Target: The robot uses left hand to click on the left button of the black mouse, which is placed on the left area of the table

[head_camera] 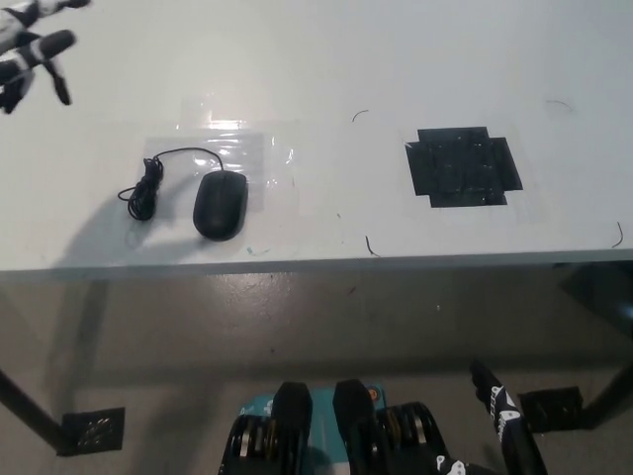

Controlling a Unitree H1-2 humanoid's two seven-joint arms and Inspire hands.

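A black mouse (220, 205) lies on the left part of the white table (316, 59), on a patch of clear tape, its coiled cable (145, 188) to its left. My white left hand (30, 49) is raised over the table's far left corner, up and left of the mouse and well apart from it, fingers spread and holding nothing. My black right hand (502, 421) hangs low at the bottom right, below the table's front edge; whether it is open or shut does not show.
A black tape patch (462, 167) sits on the right part of the table. The table's front edge (316, 264) crosses the picture, with grey floor and table feet below it.
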